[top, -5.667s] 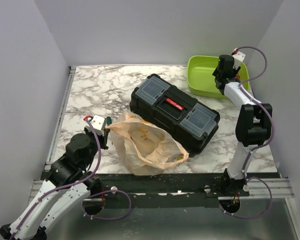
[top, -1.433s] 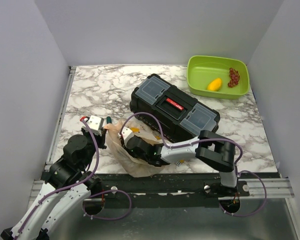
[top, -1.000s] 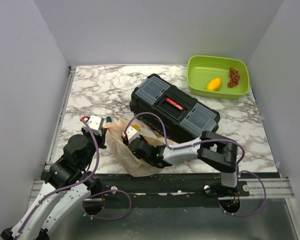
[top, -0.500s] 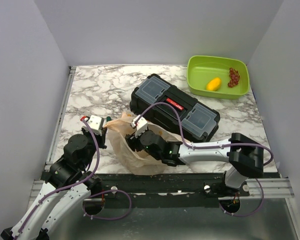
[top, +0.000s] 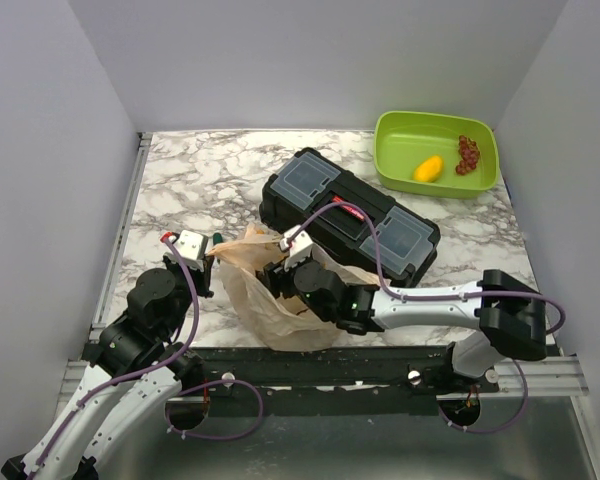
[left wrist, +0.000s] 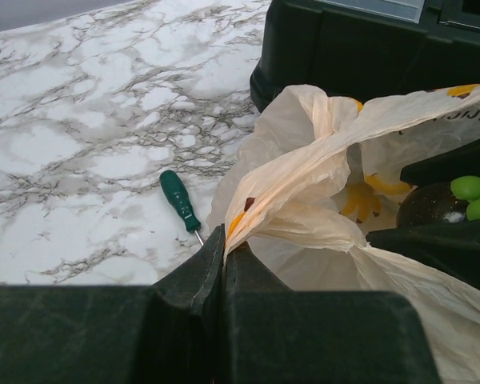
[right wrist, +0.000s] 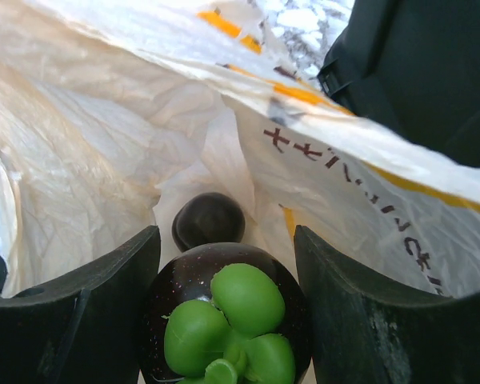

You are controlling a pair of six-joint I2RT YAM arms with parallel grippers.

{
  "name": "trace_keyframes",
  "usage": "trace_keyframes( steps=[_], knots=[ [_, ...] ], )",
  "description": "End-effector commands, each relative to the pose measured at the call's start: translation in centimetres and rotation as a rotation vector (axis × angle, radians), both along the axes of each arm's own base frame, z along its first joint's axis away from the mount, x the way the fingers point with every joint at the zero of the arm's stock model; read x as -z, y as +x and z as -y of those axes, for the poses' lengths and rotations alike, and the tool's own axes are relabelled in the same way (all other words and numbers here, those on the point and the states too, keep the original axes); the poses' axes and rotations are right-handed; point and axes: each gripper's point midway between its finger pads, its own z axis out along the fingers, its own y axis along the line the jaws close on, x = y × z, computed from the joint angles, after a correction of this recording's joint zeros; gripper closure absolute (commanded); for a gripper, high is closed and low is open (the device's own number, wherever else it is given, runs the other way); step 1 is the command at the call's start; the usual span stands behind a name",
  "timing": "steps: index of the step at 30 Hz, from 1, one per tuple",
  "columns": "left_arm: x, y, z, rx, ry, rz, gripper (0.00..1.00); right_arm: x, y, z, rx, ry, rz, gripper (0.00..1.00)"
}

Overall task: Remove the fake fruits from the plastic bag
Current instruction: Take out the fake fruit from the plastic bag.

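The tan plastic bag (top: 270, 305) lies in front of the black toolbox. My left gripper (top: 208, 262) is shut on the bag's left rim (left wrist: 260, 204) and holds the mouth up. My right gripper (top: 278, 278) is inside the bag's mouth, shut on a dark purple fake fruit with a green calyx (right wrist: 224, 320); that fruit also shows in the left wrist view (left wrist: 440, 204). A second dark round fruit (right wrist: 208, 220) lies deeper in the bag. A yellow lemon-like fruit (top: 428, 168) lies in the green bin.
The black toolbox (top: 350, 222) stands just behind the bag, close to my right arm. A green bin (top: 392, 150) at the back right also holds red grapes (top: 468, 153). A small green screwdriver (left wrist: 180, 200) lies on the marble left of the bag.
My right arm came from the green bin into the bag. Over the last second its gripper has drawn back to the right inside the bag's mouth. The left gripper has kept its hold.
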Motion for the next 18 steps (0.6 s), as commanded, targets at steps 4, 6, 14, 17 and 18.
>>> trace_keyframes(
  steps=[4,6,14,17,18],
  knots=[
    [-0.3,0.0,-0.1,-0.006,-0.019,0.015,1.0,-6.8,1.6,1.2,0.088,0.14,0.06,0.96],
    [-0.3,0.0,0.0,-0.002,-0.017,0.012,1.0,-8.1,0.9,0.8,0.039,0.182,0.06,0.96],
    [-0.3,0.0,0.1,0.002,-0.018,0.011,1.0,-12.7,-1.3,-0.6,-0.108,0.326,0.039,0.96],
    [-0.3,0.0,0.2,0.007,-0.023,0.015,1.0,-14.0,-1.2,-0.3,-0.097,0.35,0.045,0.96],
    [-0.4,0.0,0.2,0.012,-0.024,0.015,1.0,-14.4,-1.2,-0.2,-0.093,0.363,0.05,0.96]
  ],
)
